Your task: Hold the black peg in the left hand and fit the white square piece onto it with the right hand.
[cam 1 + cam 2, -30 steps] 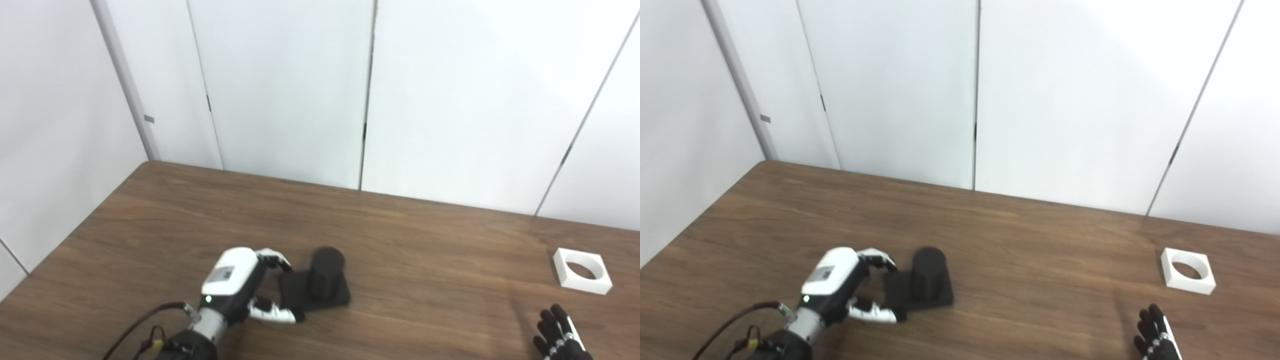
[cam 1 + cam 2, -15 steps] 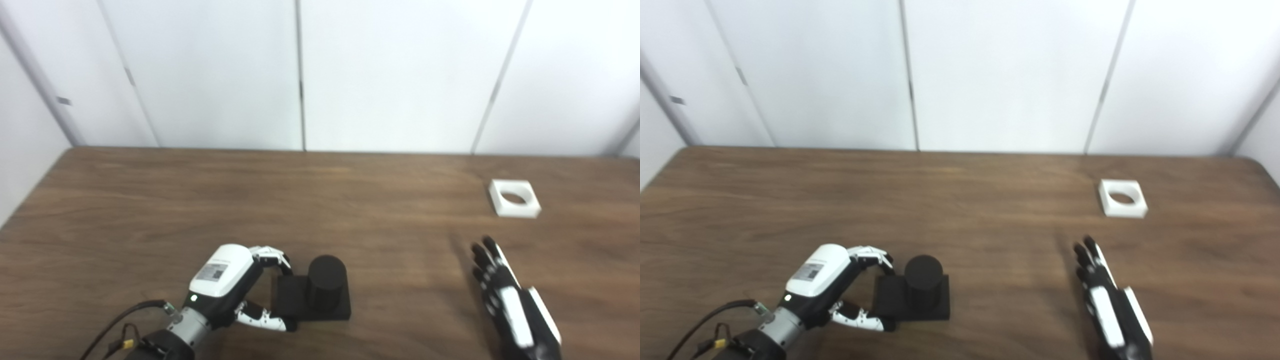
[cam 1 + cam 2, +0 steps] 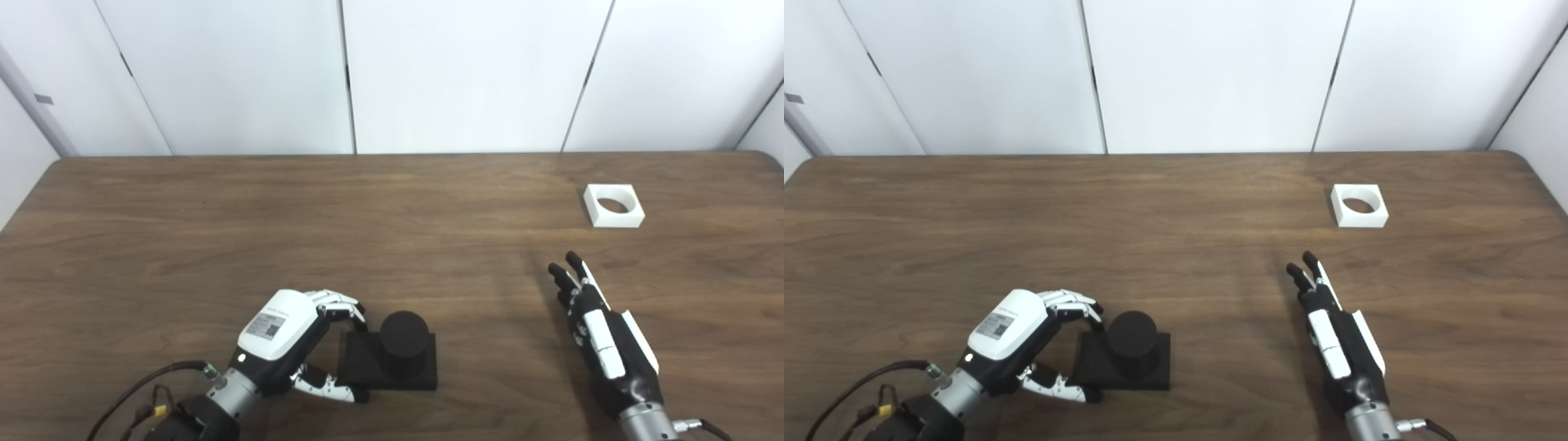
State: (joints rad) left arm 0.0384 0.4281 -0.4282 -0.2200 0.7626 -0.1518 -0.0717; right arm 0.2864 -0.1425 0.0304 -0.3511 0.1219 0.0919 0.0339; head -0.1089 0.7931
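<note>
The table (image 3: 184,233) looks like dark wood with a smooth, faintly satin grained top, and the wall panels (image 3: 465,73) across the upper frame are plain matt white. The black peg (image 3: 401,343) at lower centre is matt, while the white square piece (image 3: 614,206) at upper right looks like smooth matt plastic. The left hand (image 3: 288,337) at lower left has a glossy white plastic shell and a bare metal wrist.

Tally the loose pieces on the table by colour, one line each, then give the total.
Black: 1, the black peg on its square base
White: 1, the white square piece with a round hole
Total: 2
</note>
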